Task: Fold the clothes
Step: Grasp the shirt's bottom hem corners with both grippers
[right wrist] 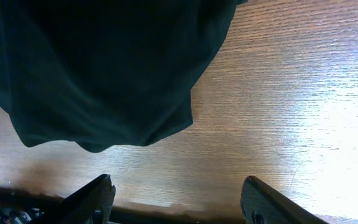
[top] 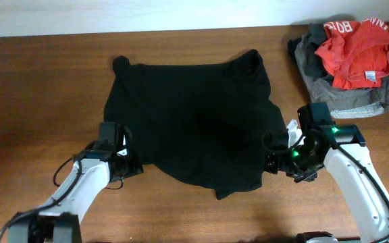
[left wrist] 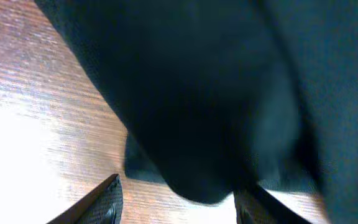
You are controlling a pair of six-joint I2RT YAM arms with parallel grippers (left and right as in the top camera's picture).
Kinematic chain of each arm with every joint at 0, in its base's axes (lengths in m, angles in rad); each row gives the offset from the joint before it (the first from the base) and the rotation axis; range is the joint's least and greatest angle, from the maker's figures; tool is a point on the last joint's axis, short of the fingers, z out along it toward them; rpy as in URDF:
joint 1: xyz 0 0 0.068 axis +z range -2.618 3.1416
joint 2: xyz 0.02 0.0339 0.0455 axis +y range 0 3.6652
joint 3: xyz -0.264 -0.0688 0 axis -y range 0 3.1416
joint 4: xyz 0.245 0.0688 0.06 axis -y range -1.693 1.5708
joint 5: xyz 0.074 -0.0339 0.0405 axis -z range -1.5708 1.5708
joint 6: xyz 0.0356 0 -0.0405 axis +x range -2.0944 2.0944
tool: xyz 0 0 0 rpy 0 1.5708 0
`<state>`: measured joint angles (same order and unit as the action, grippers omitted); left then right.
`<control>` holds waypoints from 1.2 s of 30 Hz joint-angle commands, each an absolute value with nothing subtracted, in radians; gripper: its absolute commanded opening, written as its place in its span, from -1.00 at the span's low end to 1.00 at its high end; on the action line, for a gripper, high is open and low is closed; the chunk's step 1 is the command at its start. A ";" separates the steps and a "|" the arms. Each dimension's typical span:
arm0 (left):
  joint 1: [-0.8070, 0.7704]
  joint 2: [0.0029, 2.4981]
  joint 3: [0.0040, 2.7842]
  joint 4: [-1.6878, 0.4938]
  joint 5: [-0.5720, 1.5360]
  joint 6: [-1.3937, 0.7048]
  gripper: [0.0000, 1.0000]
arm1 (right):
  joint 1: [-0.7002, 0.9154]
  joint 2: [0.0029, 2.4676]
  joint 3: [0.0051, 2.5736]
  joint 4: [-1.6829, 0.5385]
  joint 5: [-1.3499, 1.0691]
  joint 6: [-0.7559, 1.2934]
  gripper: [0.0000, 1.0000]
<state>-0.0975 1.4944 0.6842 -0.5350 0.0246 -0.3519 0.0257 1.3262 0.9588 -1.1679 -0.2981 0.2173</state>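
Note:
The clothes, one large black garment [top: 194, 125], lie spread out in the middle of the wooden table [top: 39, 88]. My left gripper [top: 128, 154] sits at the garment's near left edge. In the left wrist view its fingers [left wrist: 101, 202] stand apart, and a bulge of black fabric [left wrist: 204, 180] hangs down between them, against the right finger. My right gripper [top: 273, 152] is at the near right edge. Its fingers [right wrist: 95, 196] are spread wide over bare wood, and the black cloth's hem [right wrist: 104, 93] lies just beyond the tips.
A red garment with white lettering [top: 353, 50] lies on a grey garment [top: 346, 98] at the back right corner, close to my right arm. A pale wall strip [top: 147, 13] runs along the table's far edge.

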 commanded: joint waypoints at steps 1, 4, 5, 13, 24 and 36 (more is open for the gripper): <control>-0.101 1.575 0.676 -0.496 -0.062 -0.339 0.15 | 0.027 1.328 0.957 -1.162 -0.311 0.222 0.40; -0.100 1.644 0.676 -0.439 -0.068 -0.340 0.14 | 0.027 1.328 0.957 -1.161 -0.311 0.222 0.40; -0.100 1.666 0.676 -0.411 -0.068 -0.340 0.14 | 0.027 1.328 0.957 -1.161 -0.311 0.222 0.40; -0.100 1.669 0.694 -0.411 -0.067 -0.345 -0.67 | 0.027 1.328 0.957 -1.151 -0.311 0.222 0.40; -0.100 1.664 1.170 -1.117 -0.050 -0.273 -0.98 | 0.027 1.328 0.957 -1.156 -0.311 0.222 0.40; -0.100 1.668 1.261 -1.294 -0.313 -0.245 -0.98 | 0.027 1.328 0.955 -1.264 -0.311 0.196 0.41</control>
